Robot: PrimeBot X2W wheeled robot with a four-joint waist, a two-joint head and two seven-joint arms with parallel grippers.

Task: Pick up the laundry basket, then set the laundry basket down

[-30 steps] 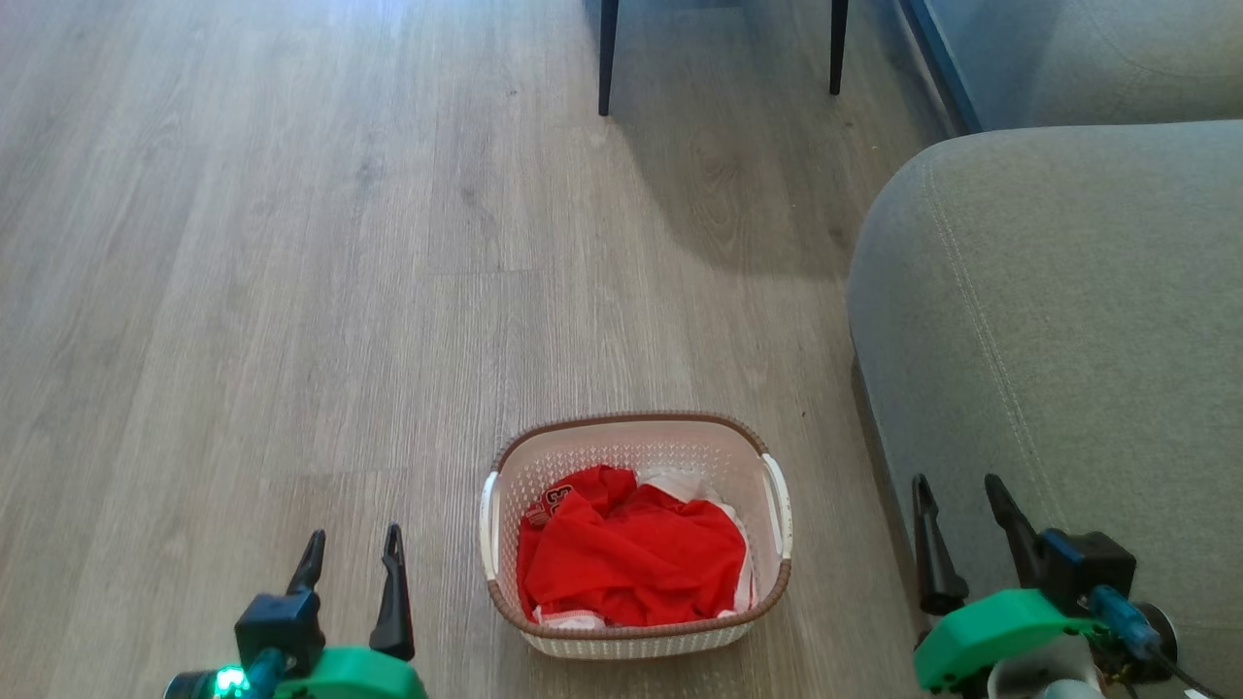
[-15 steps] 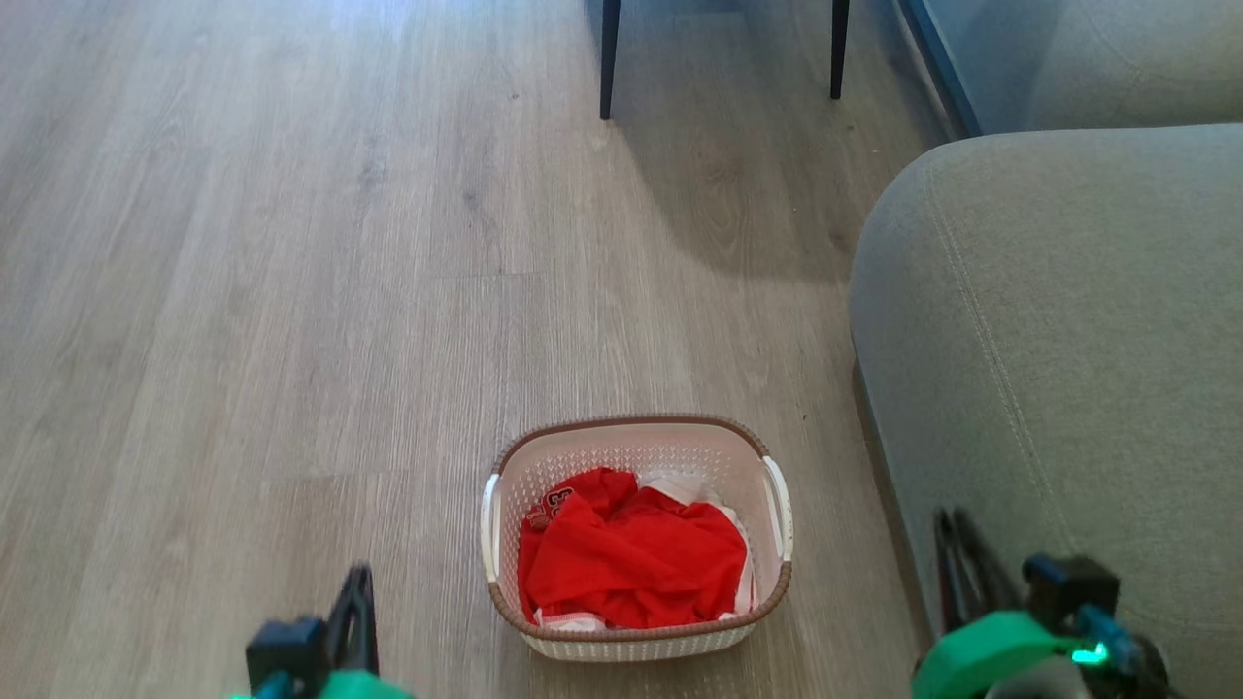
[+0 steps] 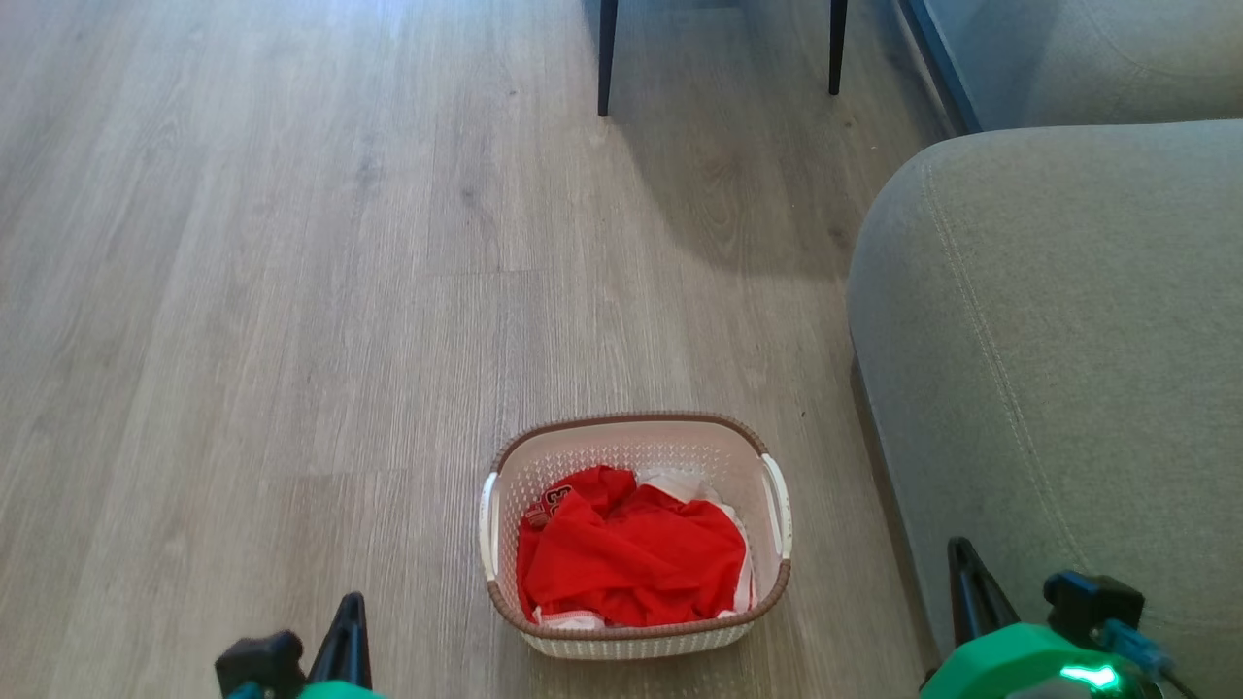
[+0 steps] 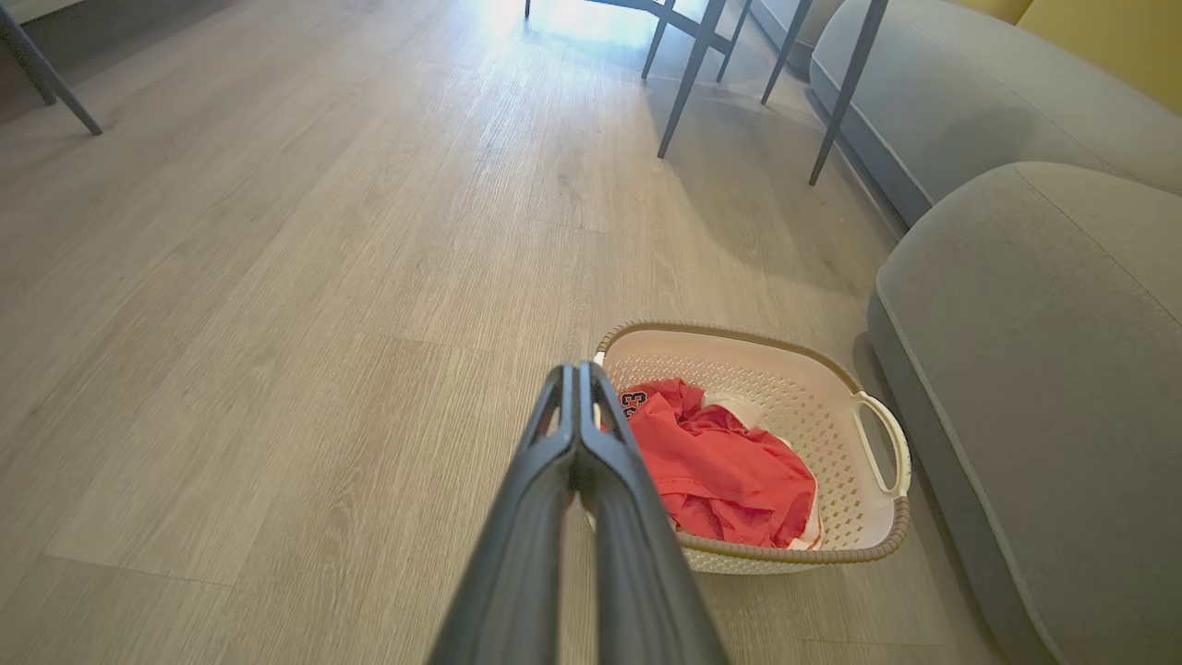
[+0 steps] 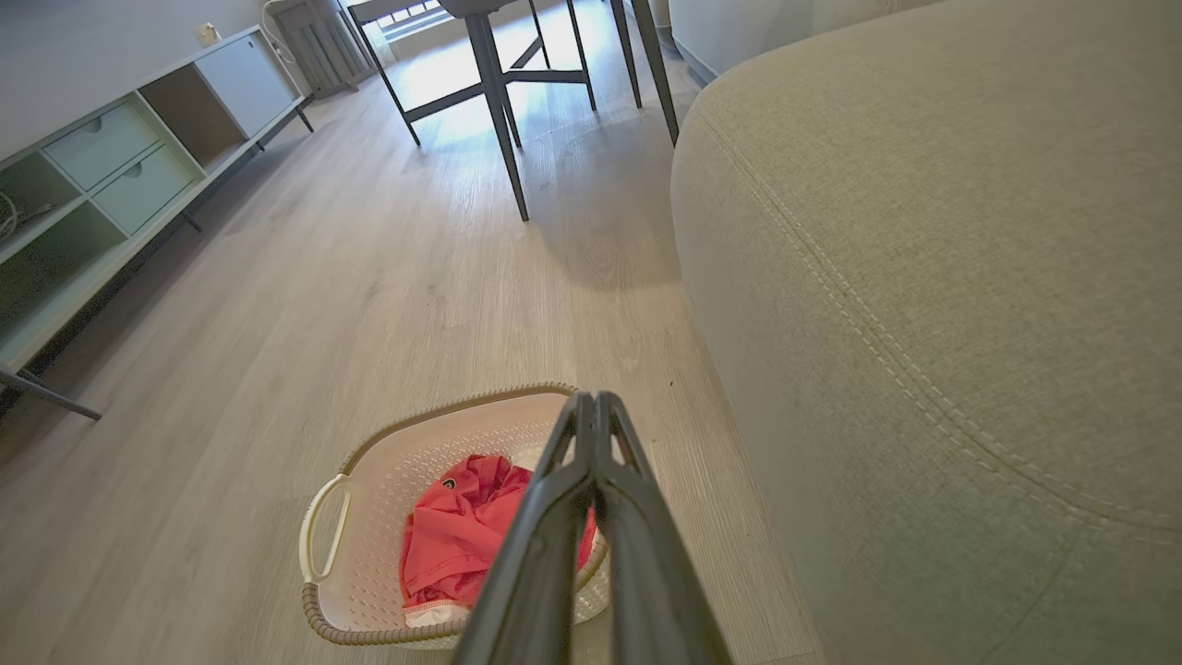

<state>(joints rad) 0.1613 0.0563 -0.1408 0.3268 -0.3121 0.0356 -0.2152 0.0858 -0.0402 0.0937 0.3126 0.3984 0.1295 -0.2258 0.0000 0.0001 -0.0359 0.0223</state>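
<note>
To the right of the left gripper (image 3: 351, 610) and to the left of the right gripper (image 3: 961, 558), looking down on the laundry basket (image 3: 636, 454), standing upright on the wooden floor (image 3: 291, 291) and touching neither set of fingers. Holding both pairs of long dark fingers pressed together, tip against tip, with nothing clamped between them. Hanging low on either side of the basket, apart from its two white side handles, fingers pointing ahead across the floor. Seeing, inside the basket, a crumpled red garment (image 3: 631, 558) lying over a bit of white cloth (image 3: 685, 482) peeking out on the side nearer the right gripper. Hanging the right gripper close beside a grey sofa (image 3: 1068, 340) on its outer side, the sofa's rounded end standing near the basket's right handle. Facing, far ahead of both fingertips, dark chair legs (image 3: 606, 58) standing on the floor; catching, well off to the left of the right gripper, a low pale cabinet (image 5: 120, 157) along the wall.
</note>
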